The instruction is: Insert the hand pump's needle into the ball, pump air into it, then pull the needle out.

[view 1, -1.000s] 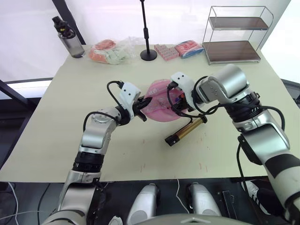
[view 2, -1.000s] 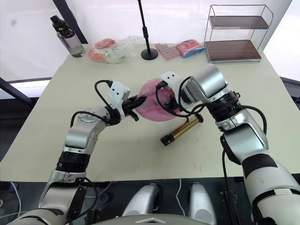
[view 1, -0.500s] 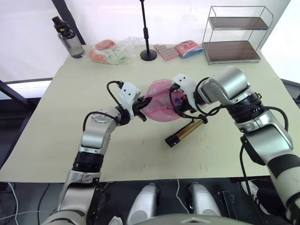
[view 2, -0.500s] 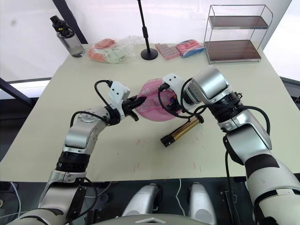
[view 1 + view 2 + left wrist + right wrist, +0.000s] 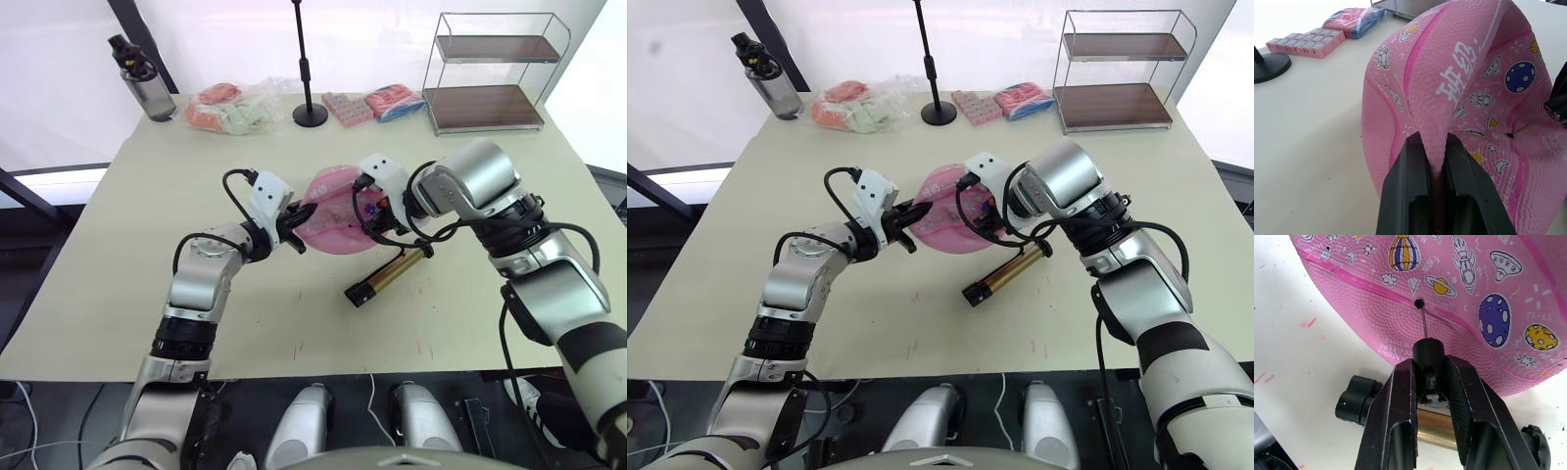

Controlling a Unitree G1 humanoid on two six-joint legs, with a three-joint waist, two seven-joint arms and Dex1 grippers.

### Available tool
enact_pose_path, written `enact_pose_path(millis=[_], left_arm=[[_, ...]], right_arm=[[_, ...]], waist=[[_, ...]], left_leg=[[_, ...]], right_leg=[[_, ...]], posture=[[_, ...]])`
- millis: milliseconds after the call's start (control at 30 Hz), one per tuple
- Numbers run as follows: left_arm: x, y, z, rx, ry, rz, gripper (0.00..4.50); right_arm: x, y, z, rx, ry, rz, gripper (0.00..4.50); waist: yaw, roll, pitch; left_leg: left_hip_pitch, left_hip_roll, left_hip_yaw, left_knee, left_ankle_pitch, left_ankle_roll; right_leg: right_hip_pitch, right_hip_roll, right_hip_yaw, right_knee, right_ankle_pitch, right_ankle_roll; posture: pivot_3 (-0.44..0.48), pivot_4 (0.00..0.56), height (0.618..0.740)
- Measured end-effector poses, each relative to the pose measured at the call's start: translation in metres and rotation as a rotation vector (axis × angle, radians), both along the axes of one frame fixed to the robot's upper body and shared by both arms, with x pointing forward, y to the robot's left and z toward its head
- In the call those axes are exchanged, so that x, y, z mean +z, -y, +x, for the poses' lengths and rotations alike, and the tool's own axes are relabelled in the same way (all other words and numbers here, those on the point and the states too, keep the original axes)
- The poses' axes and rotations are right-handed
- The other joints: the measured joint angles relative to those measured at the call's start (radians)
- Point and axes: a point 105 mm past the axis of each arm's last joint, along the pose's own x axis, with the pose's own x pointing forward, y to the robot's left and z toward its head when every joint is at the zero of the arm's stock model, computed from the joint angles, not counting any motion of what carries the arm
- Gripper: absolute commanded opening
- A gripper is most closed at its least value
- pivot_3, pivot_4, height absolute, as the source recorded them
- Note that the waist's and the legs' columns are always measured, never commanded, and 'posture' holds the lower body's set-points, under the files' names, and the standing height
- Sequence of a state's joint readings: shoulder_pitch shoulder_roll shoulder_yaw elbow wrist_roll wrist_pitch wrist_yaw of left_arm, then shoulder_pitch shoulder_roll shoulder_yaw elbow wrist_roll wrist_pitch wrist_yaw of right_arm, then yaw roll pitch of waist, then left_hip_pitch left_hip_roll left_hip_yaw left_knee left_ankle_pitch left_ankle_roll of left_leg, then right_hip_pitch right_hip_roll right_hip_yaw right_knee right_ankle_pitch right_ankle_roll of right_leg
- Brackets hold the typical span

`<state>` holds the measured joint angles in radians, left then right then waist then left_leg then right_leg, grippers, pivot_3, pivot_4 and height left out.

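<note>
Both claws are busy at the middle of the table (image 5: 127, 245). Left gripper (image 5: 1432, 147) pinches a fold of the limp pink ball (image 5: 1459, 93), propping it up on edge. Right gripper (image 5: 1427, 364) is clamped on the black fitting of the needle (image 5: 1423, 323), whose tip sits right at the ball's valve hole (image 5: 1419, 303); I can't tell if it has gone in. The hand pump (image 5: 387, 277) lies on the tabletop just below the ball, its hose looping up to the right claw.

The risk, to my eye, is the soft ball folding or turning under the push, so the thin pin slides off the hole or bends. A tight hose could also drag the loose pump.

Open tabletop lies all around; the microphone stand (image 5: 306, 69), packets (image 5: 370, 103) and shelf (image 5: 488, 73) stand well apart along the far edge.
</note>
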<state>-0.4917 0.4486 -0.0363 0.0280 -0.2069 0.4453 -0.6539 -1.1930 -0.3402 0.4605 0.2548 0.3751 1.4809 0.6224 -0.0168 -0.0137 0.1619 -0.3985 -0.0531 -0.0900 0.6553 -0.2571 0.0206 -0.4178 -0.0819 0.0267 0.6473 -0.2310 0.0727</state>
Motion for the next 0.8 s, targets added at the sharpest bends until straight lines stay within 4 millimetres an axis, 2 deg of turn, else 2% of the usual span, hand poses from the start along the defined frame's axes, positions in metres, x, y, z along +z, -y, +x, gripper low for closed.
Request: enact_pose_path(millis=[800], left_arm=[[0.0000, 0.0006, -0.0011, -0.002, -0.001, 0.000, 0.02]], right_arm=[[-0.0016, 0.0002, -0.0005, 0.009, 0.000, 0.003, 0.36]], waist=[[0.000, 0.000, 0.000]], left_leg=[[0.000, 0.000, 0.000, 0.000, 0.000, 0.000]], right_leg=[[0.000, 0.000, 0.000, 0.000, 0.000, 0.000]], posture=[[0.000, 0.150, 0.740]])
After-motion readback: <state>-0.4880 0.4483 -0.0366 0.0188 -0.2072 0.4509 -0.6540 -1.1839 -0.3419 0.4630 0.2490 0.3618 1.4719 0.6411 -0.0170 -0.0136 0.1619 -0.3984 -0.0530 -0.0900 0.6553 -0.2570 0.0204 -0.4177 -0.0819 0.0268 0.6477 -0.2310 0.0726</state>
